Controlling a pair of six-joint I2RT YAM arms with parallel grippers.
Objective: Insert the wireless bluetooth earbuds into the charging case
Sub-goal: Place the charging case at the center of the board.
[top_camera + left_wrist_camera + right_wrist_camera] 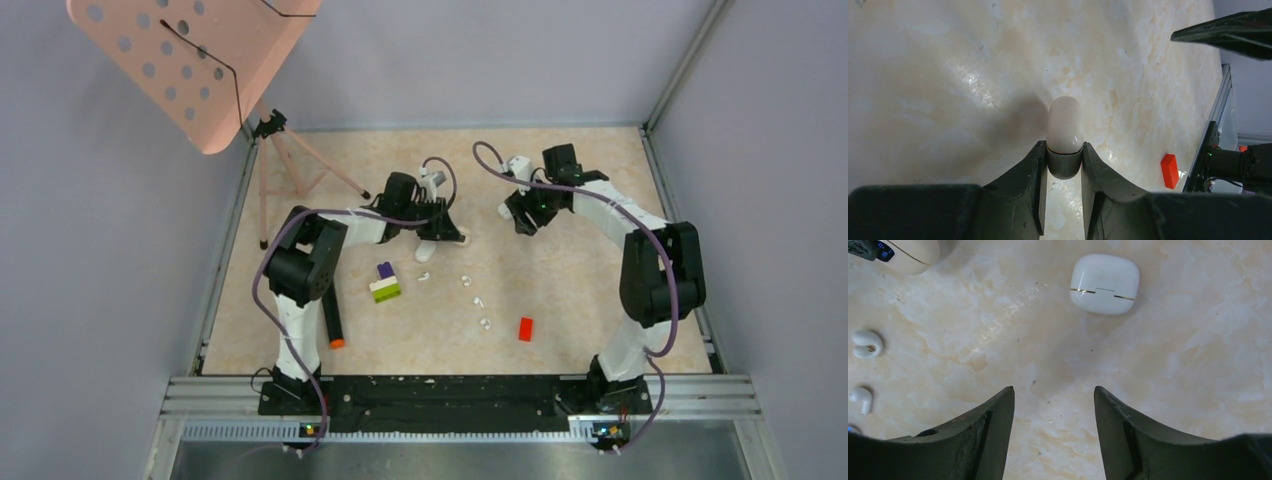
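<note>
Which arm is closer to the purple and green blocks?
Left. The left fingers, gripping a white case, sit just past the blocks; the right fingers, open, are much farther off to the right.

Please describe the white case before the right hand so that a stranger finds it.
On the beige table, look just beyond the open right hand. The case lies there shut, a rounded white square with a thin gold seam, far bigger than the earbuds nearby.
</note>
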